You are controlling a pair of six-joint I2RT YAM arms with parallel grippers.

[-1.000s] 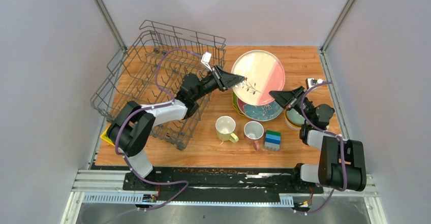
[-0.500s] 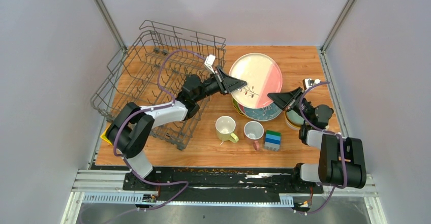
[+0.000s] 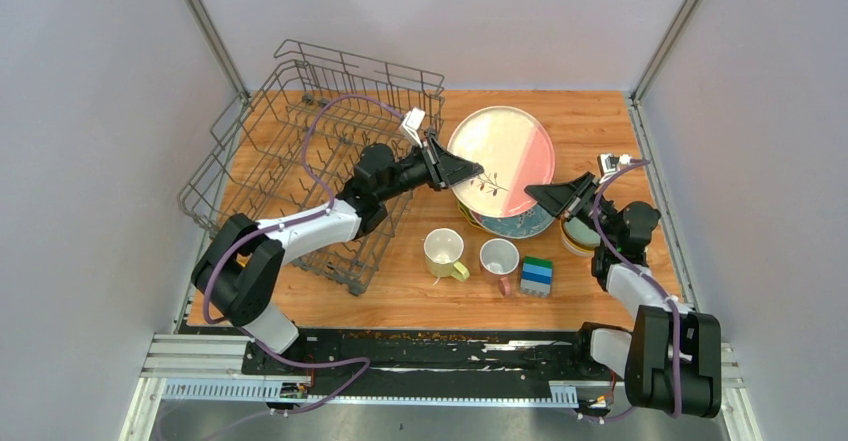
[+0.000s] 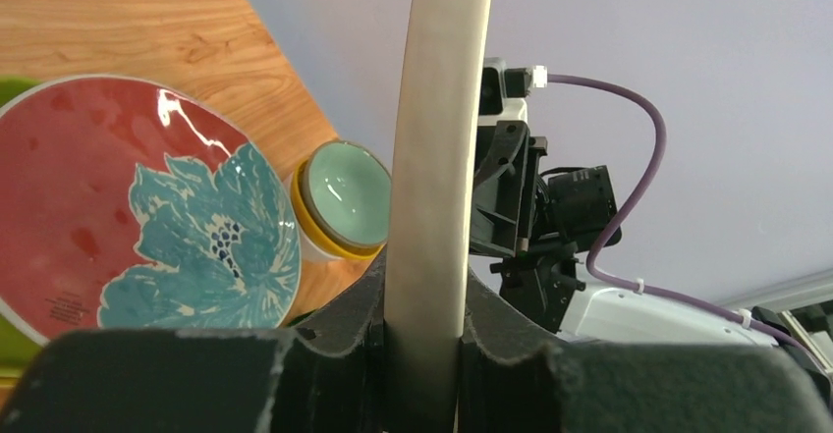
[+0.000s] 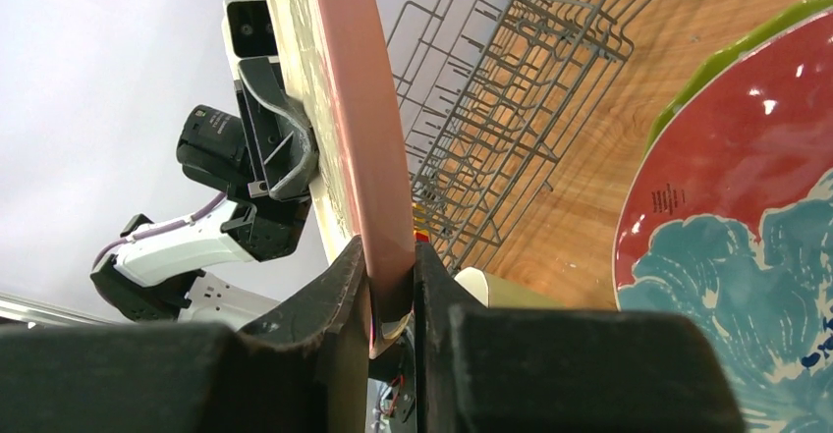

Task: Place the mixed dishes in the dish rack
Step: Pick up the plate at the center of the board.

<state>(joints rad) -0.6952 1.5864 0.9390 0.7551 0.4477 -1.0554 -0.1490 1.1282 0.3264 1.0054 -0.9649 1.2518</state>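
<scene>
left tool (image 3: 468, 169) grips plate (image 3: 510, 146), lower plates (image 3: 522, 224) half-hidden

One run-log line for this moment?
two-arm hold | left gripper: shut on white-pink plate | right gripper: shut on opposite rim | plate: over stack, outside dish rack

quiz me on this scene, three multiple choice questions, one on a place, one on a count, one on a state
1. Where does the block stack stand? A) in the far left corner B) just right of the white pink-handled mug C) at the near left corner
2. How many mugs stand on the table? A) one B) two C) four
3. How is the white-pink plate placed? A) lying flat on the table B) clamped by one gripper only C) clamped by both grippers on opposite rims

Answers: 1 B, the blocks sit by that mug's right side. 2 B, the pale yellow mug and the pink-handled one. 3 C, the left gripper and right gripper each pinch a rim in their wrist views.
</scene>
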